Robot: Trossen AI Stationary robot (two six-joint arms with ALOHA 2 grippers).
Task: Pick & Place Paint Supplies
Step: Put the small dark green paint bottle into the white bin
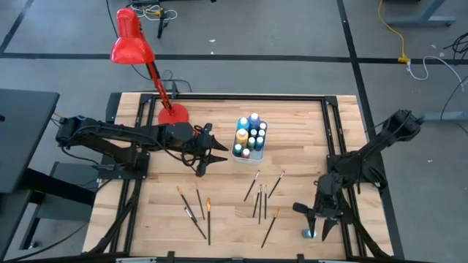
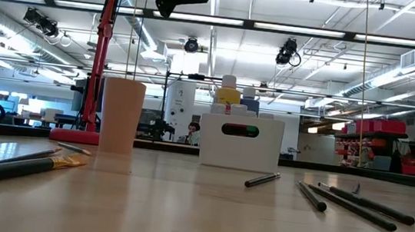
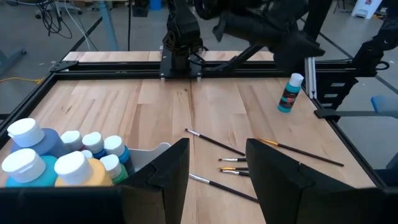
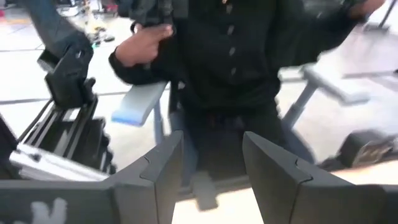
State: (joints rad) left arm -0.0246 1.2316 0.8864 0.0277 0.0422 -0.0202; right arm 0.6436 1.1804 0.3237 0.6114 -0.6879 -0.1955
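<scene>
A light wooden table framed by black rails holds a paint-sorting job that looks, by my judgement, roughly half done. Largest on it are two dark arms. The left gripper hovers above the table left of centre, its fingers apart with nothing between them; the right gripper hangs over the near right corner, fingers also apart and empty, its camera facing a person in dark clothing beyond the table edge. A tall red desk lamp stands at the far left, and a plain tan cup stands empty, as far as the low view shows. Near the centre, a white rectangular caddy already holds a cluster of small white-capped paint bottles — blue, yellow and green. Still left outside: one teal white-capped bottle standing alone at the near right corner, and about a dozen thin dark-handled brushes scattered across the near half — none gathered yet.
</scene>
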